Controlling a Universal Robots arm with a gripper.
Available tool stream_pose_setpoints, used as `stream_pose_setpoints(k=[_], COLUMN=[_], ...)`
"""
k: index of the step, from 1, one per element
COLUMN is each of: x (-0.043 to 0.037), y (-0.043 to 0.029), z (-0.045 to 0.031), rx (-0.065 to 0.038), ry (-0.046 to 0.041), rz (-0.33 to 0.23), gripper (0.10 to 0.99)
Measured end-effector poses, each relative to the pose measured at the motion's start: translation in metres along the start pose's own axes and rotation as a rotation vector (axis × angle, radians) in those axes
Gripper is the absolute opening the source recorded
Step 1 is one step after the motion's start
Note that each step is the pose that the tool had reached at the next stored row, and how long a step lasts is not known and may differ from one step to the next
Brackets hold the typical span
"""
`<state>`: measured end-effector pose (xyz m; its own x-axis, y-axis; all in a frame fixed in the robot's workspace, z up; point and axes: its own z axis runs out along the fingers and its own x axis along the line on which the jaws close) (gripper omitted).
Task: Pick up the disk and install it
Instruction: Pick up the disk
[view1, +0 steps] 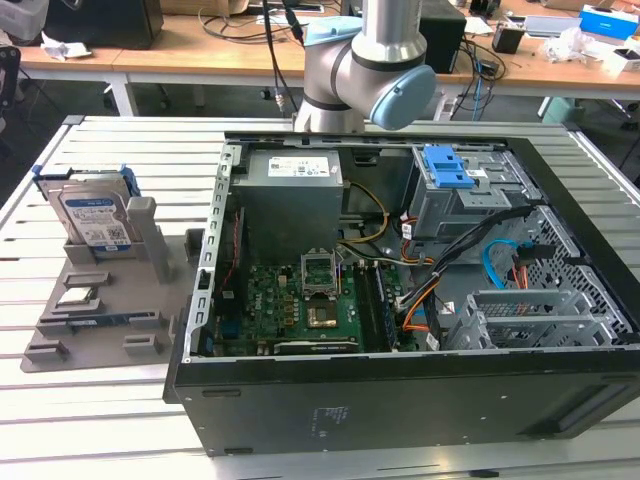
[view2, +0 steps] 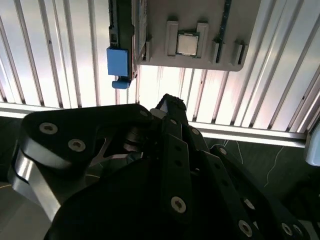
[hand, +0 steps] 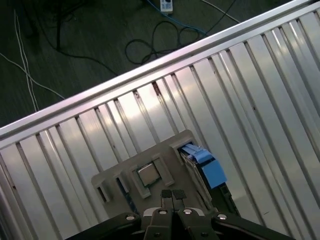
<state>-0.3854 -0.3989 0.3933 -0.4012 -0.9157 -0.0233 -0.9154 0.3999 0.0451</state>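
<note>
On grey holder (view1: 110, 340): disk (view1: 95, 218) upright, lower edge hidden | hand (hand: 173, 195) closed, empty

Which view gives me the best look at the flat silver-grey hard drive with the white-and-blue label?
The exterior view: the silver-grey hard drive stands upright in the grey plastic holder, label face showing, at the exterior view's left. Both wrist views catch the drive edge-on, mostly its blue bracket.

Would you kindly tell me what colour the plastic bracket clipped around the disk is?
Blue; the bracket on the disk shows best in the second wrist view.
</note>
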Motion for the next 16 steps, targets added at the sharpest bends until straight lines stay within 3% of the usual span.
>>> stream_pose_setpoints(k=[16], x=[0.0], y=[0.0], z=[0.0], rx=[-0.004], ry=[0.007], rz=[-0.156], gripper=[0.106])
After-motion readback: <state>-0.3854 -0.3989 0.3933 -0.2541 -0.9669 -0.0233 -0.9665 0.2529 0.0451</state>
